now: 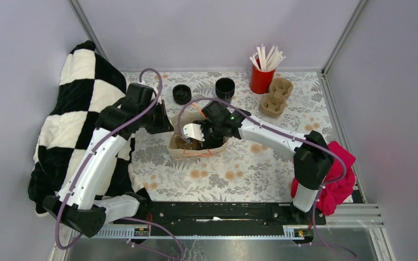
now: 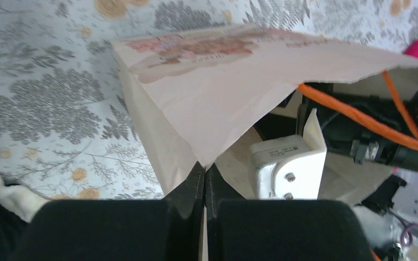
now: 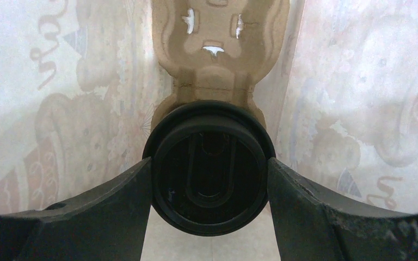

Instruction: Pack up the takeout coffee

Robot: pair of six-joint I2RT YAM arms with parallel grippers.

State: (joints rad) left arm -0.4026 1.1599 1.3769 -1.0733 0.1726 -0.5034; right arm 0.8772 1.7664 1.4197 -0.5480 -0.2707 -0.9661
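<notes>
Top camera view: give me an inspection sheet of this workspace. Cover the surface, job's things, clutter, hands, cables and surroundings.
Surface: floral tablecloth covers the table.
Job's things: takeout coffee is inside the paper bag, resting against a brown pulp carrier that is also in the bag.
Clutter: two black round pieces, cups or lids, cannot tell; red cup of white sticks; pulp cup carriers beside it.
Hands: left hand shut on the bag's rim; right hand inside the bag, fingers on both sides of the coffee.
Cables: purple cables loop off both arms; the orange cords are the bag's handles.
Surroundings: checkered blanket on the left; red cloth on the right; pale walls.
</notes>
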